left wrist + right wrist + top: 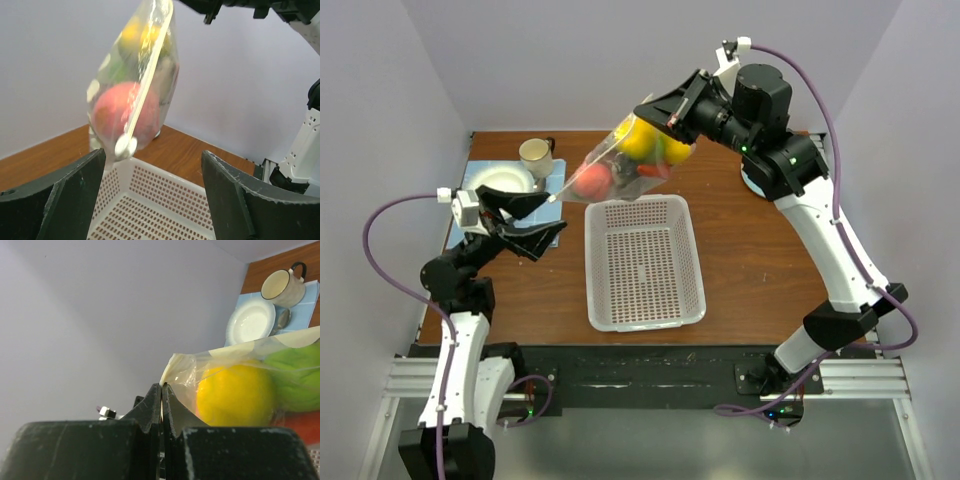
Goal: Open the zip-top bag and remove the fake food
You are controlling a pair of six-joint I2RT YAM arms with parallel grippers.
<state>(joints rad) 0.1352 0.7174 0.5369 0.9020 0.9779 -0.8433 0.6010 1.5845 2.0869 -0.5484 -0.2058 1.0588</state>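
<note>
**A:** Where do we have the zip-top bag [620, 165]?

**B:** In the air, over the far end of the white basket [645, 270] and clear of the counter [760, 250]. Our right gripper [162, 386] is clenched on a thin upper corner of the film. The left gripper [556, 212] is spread wide just beside the bag's low end, touching nothing.

**A:** How will it handle?

**B:** Soft and slick, we judge. The film has no stiffness, so the fake food [638, 143] sags downward, with the red fruit [127, 117] lowest and the yellow fruit [235, 395] and green fruit [295, 375] higher. The toys look light, but we expect them to roll and swing the pouch.

**A:** So where do we take hold?

**B:** On the white zip strip [147, 75], the one firm part, near the small tab [125, 146] at its low end. Pinching bare film risks slipping. We cannot tell whether the zip is sealed.
</note>
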